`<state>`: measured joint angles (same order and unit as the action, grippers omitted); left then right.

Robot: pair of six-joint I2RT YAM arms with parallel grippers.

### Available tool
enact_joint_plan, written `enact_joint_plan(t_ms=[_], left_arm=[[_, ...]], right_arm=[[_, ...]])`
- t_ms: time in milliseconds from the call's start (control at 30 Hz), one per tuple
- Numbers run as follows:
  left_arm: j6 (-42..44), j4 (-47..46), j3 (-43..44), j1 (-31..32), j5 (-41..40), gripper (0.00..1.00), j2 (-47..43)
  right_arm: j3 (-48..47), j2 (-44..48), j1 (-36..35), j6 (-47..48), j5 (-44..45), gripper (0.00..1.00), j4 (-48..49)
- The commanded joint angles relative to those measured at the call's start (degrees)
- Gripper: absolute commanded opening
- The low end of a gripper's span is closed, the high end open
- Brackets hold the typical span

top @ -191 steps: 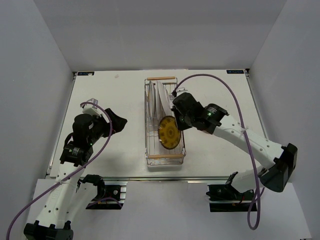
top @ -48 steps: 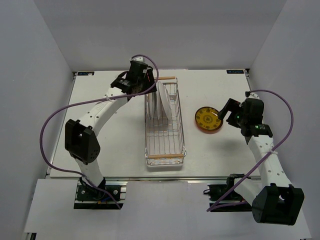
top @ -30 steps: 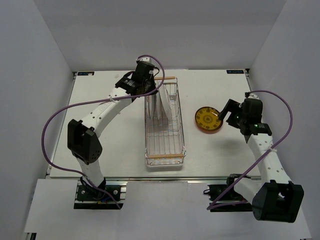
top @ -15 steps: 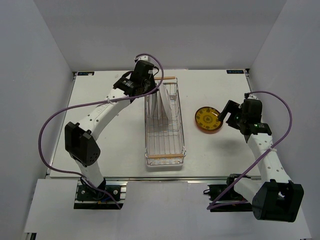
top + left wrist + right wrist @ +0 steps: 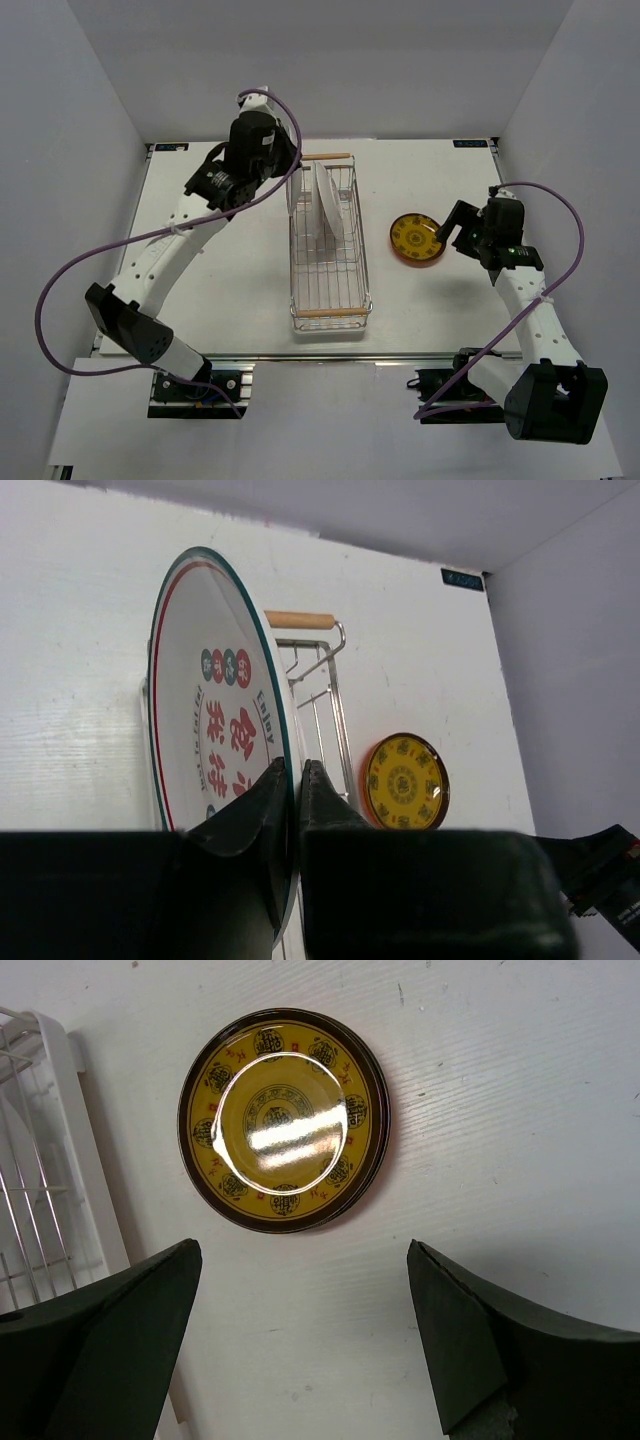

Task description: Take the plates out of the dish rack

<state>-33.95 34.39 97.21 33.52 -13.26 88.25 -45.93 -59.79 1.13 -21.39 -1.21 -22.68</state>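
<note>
The dish rack (image 5: 366,272) is a silver wire basket at the table's middle, with a wooden bar (image 5: 300,619) at its far end. My left gripper (image 5: 297,765) is shut on the rim of a large white plate with a dark-green rim (image 5: 215,730). It holds the plate on edge over the rack's far end, by the gripper (image 5: 290,172). Another white plate (image 5: 343,215) leans inside the rack. A small yellow plate (image 5: 415,240) lies flat on the table right of the rack. My right gripper (image 5: 302,1247) hovers open just right of that yellow plate (image 5: 283,1120), holding nothing.
White walls close in the table on the left, back and right. The rack's near half (image 5: 330,285) holds no plates. The rack's edge (image 5: 85,1130) shows at the left of the right wrist view.
My left gripper has closed on the green-rimmed plate's rim, and the arm has swung up and back, raising the plate from the rack. The right arm has set the yellow plate on the table.
</note>
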Motion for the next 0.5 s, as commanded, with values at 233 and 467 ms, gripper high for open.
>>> enact_joint_plan(t_ms=[233,467], left_arm=[[8.99,4.09,6.41,-0.03,-10.88,0.00,-4.14],[6.37,7.36,-10.88,-1.70,-24.17,0.00,-8.69]], right_arm=[[-0.21,0.55,0.19,0.65,0.60,0.89,0.26],[-0.30,0.20,0.19,0.64,2.60,0.89,-0.09]])
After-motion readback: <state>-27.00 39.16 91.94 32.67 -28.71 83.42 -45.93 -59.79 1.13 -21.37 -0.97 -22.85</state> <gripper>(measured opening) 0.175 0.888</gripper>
